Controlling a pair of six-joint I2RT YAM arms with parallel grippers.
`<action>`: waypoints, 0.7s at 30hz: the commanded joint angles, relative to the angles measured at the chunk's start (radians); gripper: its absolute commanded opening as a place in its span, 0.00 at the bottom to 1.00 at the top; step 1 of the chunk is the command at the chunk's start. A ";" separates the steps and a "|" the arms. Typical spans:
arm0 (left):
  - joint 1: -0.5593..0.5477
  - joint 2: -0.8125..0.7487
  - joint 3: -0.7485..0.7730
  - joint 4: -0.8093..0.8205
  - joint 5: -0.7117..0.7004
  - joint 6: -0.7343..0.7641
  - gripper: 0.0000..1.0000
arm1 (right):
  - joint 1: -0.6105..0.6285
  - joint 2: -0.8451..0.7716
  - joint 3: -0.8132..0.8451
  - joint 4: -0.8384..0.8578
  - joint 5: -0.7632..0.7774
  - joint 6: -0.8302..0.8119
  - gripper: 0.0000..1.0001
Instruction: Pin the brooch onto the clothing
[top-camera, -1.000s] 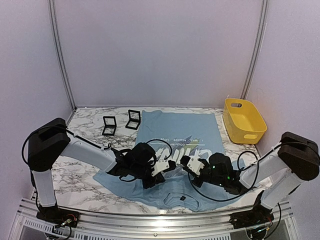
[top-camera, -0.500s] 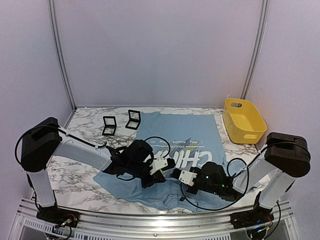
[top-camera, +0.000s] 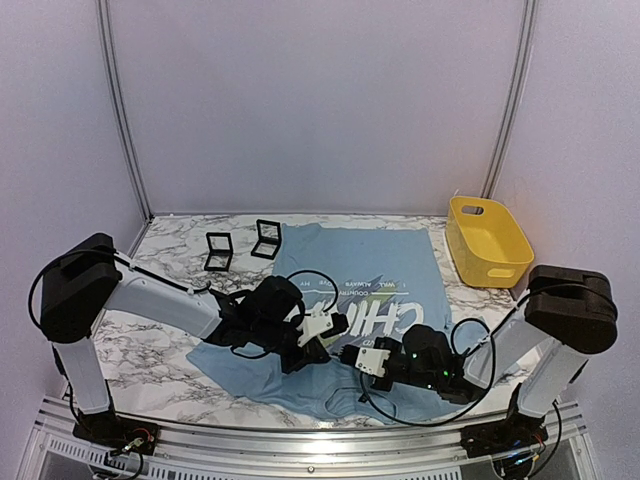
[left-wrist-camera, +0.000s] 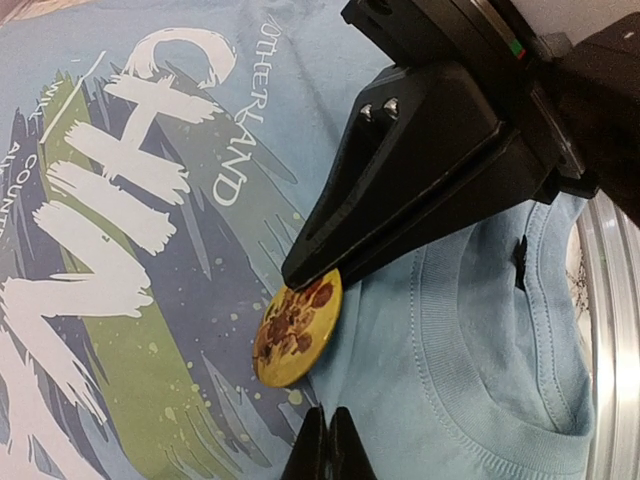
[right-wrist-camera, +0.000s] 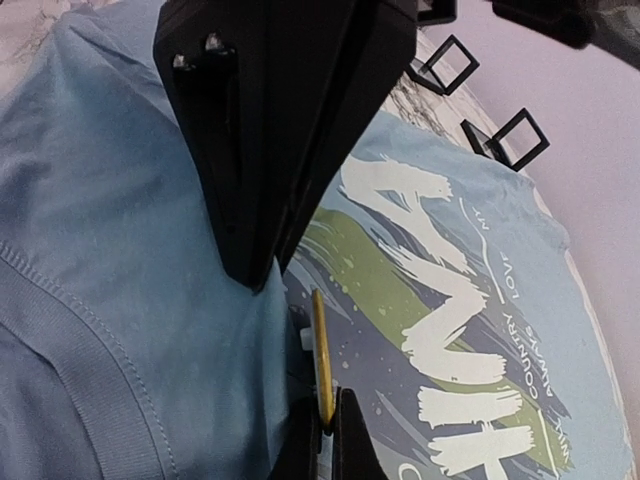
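The light blue T-shirt with white "CHINA" lettering lies flat on the marble table. My left gripper is shut, pinching up a small ridge of the shirt fabric just below the print; its fingertips show in the left wrist view. My right gripper is shut on the rim of the brooch, a round yellow badge with a brown pattern. It holds the brooch on edge right beside the pinched fold, near the collar. The brooch's back is hidden.
A yellow bin stands at the back right. Two small black frames lie at the back left, beside the shirt's hem. Both arms crowd the near middle of the table.
My right gripper has moved left and nearer with the brooch, closing up to my left gripper. The left gripper has kept its pinch on the fabric and risen a little.
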 joint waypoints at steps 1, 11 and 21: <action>0.007 -0.025 -0.013 0.002 0.020 -0.004 0.00 | 0.011 -0.009 0.000 0.077 -0.097 0.045 0.00; 0.010 -0.027 -0.020 0.003 0.013 0.008 0.03 | -0.015 0.014 -0.002 0.137 -0.271 0.167 0.00; 0.010 -0.128 -0.114 0.108 0.035 0.043 0.54 | -0.093 0.027 -0.009 0.220 -0.439 0.264 0.00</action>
